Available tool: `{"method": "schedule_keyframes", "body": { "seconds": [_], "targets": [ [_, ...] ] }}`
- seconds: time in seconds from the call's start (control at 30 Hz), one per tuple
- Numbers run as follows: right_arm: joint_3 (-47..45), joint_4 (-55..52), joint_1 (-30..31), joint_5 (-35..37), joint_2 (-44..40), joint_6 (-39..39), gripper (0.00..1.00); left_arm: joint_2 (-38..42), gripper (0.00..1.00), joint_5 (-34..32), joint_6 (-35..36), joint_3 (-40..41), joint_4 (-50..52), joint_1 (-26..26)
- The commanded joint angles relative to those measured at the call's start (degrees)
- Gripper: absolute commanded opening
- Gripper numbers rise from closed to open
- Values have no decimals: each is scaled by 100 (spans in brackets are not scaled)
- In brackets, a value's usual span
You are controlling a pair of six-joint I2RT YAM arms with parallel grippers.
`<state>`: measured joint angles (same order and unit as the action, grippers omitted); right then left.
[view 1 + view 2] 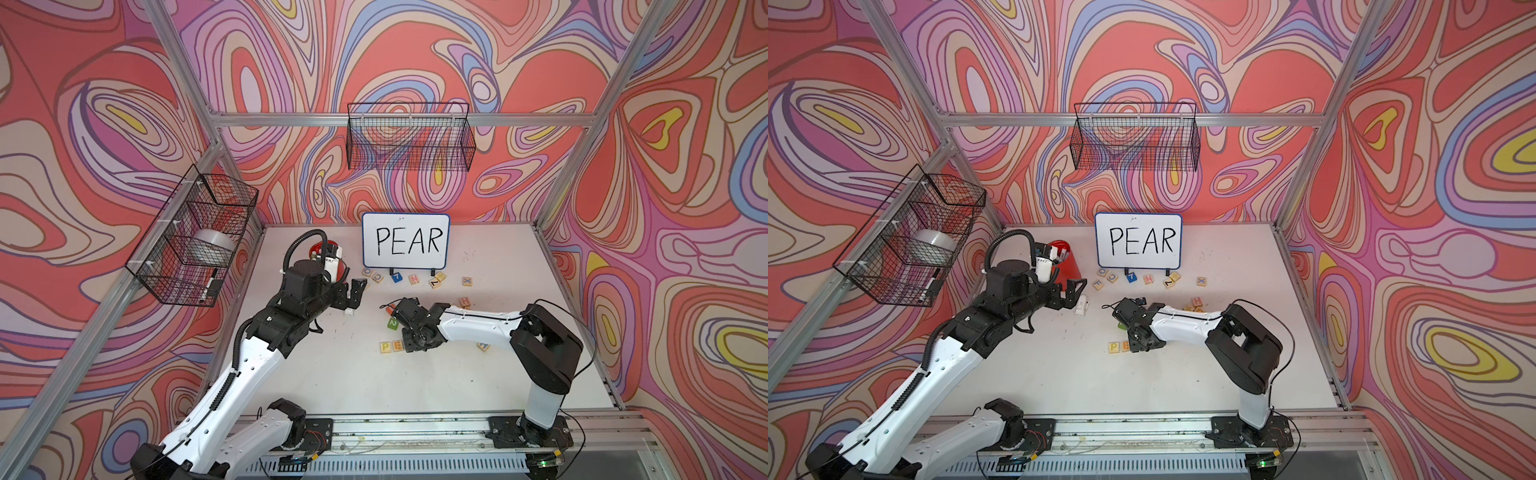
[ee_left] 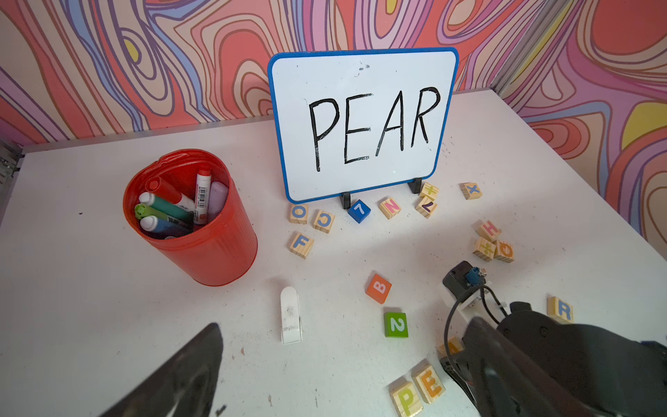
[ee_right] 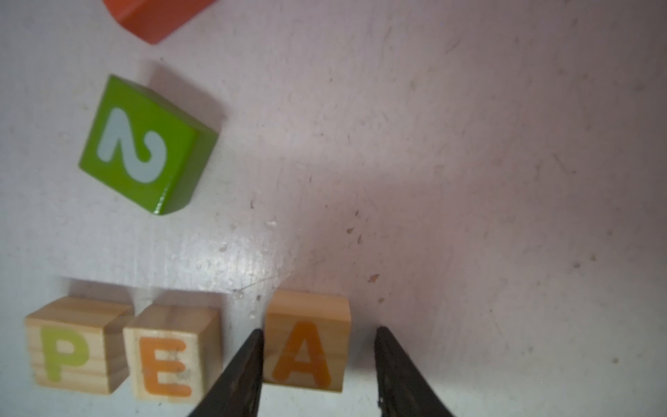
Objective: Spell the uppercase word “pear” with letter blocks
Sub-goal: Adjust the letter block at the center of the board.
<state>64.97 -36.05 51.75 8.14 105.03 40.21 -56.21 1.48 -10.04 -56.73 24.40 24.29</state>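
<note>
Right tool (image 3: 318,329) straddling A block (image 3: 306,355), pale wood, orange letter

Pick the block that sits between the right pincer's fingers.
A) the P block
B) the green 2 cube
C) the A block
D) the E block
C: in the right wrist view the A block lies between the two dark fingers of the right pincer, while the P block and the E block lie outside them.

Top pair high; wrists low, sharing E block (image 2: 429,384) (image 3: 168,364).
</note>
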Motion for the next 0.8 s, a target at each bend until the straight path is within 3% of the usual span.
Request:
{"method": "schedule_keyframes", "body": {
  "seconds": [0.0,0.27,0.77],
  "targets": [
    [119,-14,-33,113,131,110,44,75,100,-33,72,-119,62,14],
    [57,-171,-29,-181,120,461,29,49,100,-18,64,-122,69,6],
    [-107,107,142,-534,-37,427,26,75,100,-17,55,-118,56,9]
  ]
}}
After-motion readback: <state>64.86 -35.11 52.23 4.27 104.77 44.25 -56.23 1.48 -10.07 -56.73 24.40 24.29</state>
